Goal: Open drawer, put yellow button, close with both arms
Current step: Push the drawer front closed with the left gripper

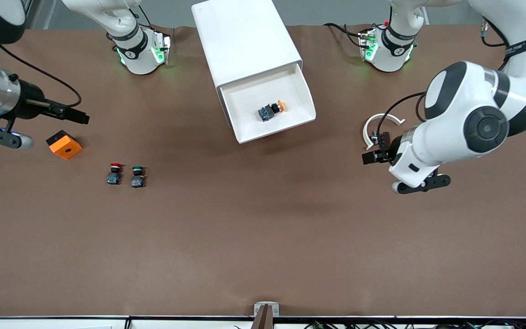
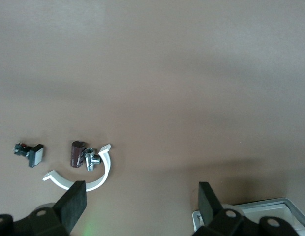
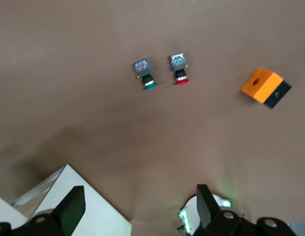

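The drawer stands pulled out of the white cabinet, its open tray reaching toward the front camera, slightly toward the left arm's end of the tabletop. The yellow button lies on its side on the tray floor, near the middle. Its long axis runs roughly from 8 o'clock to 2 o'clock in the front view, the yellow-orange cap pointing to about 2 o'clock and the black-and-blue body at the 8 o'clock end.

The left end effector hovers over bare tabletop at the left arm's end, fingers spread and holding nothing. Just beside it lie a white curved clip and a small dark cylinder part.

The right end effector hangs over the tabletop at the right arm's end, fingers spread and empty. Near it sits an orange block. At about 4 o'clock from the block, nearer the front camera, a red-capped button and a green-capped button stand side by side, apart.
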